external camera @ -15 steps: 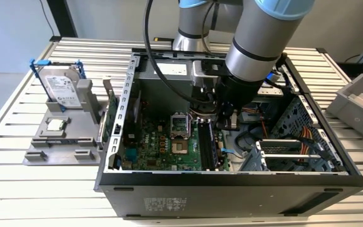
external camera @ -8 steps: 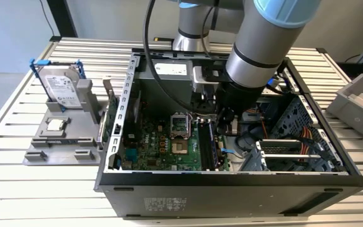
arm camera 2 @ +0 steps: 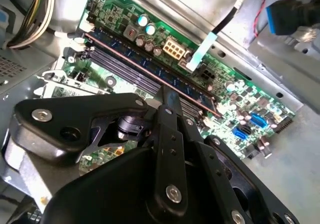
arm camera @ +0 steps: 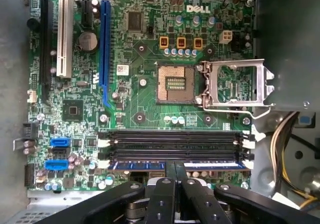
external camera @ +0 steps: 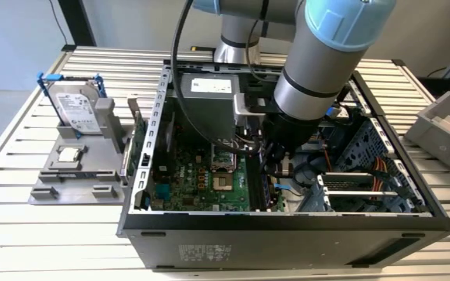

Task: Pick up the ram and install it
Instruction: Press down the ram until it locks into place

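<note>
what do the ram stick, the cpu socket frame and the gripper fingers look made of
The ram: circuit board with a blue face, seen edge-on in a motherboard slot, as far as the look tells. The cpu socket frame: bare metal, silvery and glinting, probably stamped steel. The gripper fingers: matte black, maybe anodised metal or hard plastic, joined by shiny screws; they are closed together over the ram.

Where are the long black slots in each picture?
Exterior view: the black slots run along the edge of the green board on the exterior view's right, beneath the arm.
First wrist view: they lie between the silver socket and the end effector.
Second wrist view: they slant across, just beyond the end effector.
Shared landmark: the end effector, close to the slots every time.
</note>
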Available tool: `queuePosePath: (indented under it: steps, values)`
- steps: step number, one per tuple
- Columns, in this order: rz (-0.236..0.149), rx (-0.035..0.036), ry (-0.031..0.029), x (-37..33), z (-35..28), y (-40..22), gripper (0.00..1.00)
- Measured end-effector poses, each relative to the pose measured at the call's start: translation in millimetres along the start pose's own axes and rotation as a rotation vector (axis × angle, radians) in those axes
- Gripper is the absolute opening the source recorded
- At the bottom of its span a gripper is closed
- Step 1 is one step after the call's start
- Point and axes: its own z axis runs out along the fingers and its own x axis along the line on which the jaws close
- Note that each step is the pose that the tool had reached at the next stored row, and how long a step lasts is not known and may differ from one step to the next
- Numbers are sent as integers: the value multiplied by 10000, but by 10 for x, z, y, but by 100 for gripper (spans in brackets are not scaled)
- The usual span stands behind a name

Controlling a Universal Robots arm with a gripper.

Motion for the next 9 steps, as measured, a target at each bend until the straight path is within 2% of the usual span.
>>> queuePosePath:
  steps: [9]
  values:
    - [0,0,6,-1,163,11,0]
